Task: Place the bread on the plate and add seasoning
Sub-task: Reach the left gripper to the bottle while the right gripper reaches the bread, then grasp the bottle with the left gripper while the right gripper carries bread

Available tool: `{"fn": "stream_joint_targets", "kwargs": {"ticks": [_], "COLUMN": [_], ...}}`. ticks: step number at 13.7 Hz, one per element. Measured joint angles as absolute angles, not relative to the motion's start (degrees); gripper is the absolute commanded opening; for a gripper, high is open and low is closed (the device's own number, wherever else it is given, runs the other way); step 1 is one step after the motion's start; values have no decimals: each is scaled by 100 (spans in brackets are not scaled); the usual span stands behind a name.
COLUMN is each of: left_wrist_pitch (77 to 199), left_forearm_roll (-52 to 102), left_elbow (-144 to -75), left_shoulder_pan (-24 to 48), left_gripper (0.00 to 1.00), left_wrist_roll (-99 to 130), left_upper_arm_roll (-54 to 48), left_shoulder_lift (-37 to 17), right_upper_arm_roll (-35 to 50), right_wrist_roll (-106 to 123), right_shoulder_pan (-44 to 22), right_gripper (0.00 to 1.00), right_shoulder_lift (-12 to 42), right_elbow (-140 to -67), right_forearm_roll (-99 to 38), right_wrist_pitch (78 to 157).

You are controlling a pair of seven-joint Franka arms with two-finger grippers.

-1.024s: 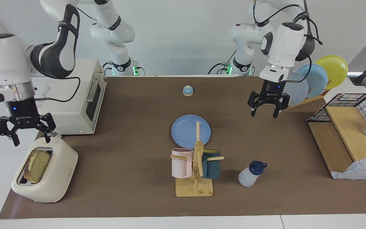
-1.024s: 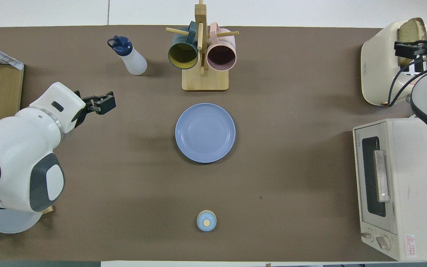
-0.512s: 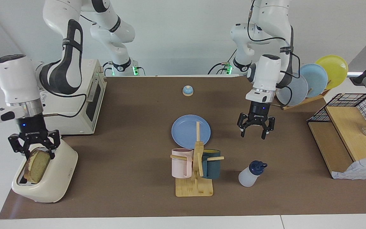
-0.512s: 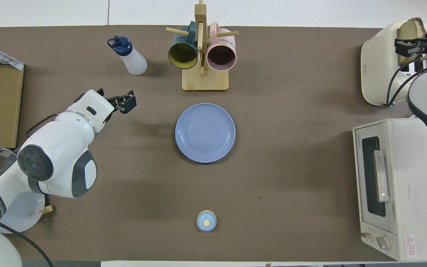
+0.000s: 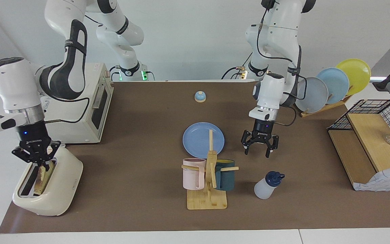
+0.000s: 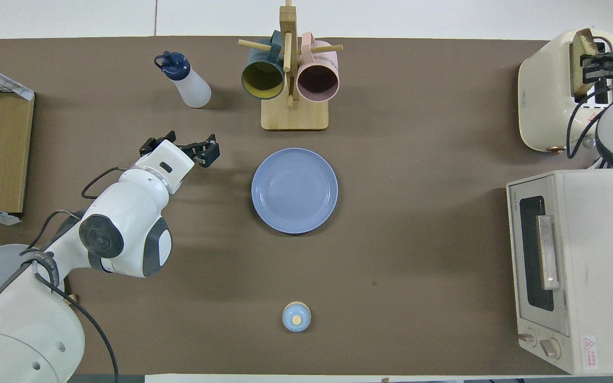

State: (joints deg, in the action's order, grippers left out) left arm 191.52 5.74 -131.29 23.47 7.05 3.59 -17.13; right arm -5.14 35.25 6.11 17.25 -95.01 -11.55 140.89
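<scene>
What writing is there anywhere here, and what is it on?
"TOSHIBA": on the toaster oven, at its door's corner, just legible.
"ROBOTIQ": on the right claw and the left claw, barely legible.
Warning sticker on the oven: too small to read.
Small mark on the toaster: too small to read.

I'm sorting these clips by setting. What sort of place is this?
Most likely a robot lab's mock kitchen table, not a home. A toaster, toaster oven, rack of plates and mug tree stand on a brown mat between two robot arms, against bare white walls.
</scene>
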Motion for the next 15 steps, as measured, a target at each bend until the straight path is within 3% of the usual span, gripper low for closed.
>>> {"fn": "stream_joint_targets", "kwargs": {"ticks": [3,5,9,15], "left_wrist_pitch": [19275,19333,19365,19374], "left_forearm_roll": [1317,1558,1815,2051], "left_elbow": [-12743,-12468,-12199,-11659], "left_shoulder_pan": [3856,4382,4458,4460], "left_gripper": [100,100,100,100], "left_wrist_roll": [699,711,713,714], "left_upper_arm_roll": [1773,2220,2298,2396], "left_shoulder_lift": [-2221,-2509,-2774,-3223], "right_upper_arm_roll": [-506,-482,-445,-402], "right_wrist_roll": [3649,3649,2709,124], "right_shoulder_pan": [619,485,-448,-1799], "right_gripper": [0,0,0,0], "right_shoulder_lift": [1624,1434,1077,1021], "right_elbow": [-8744,-8476,-8424,-8572], "right_forearm_roll": [-964,-904,-698,-671], "right_wrist_pitch": [12683,11838,10994,11100]}}
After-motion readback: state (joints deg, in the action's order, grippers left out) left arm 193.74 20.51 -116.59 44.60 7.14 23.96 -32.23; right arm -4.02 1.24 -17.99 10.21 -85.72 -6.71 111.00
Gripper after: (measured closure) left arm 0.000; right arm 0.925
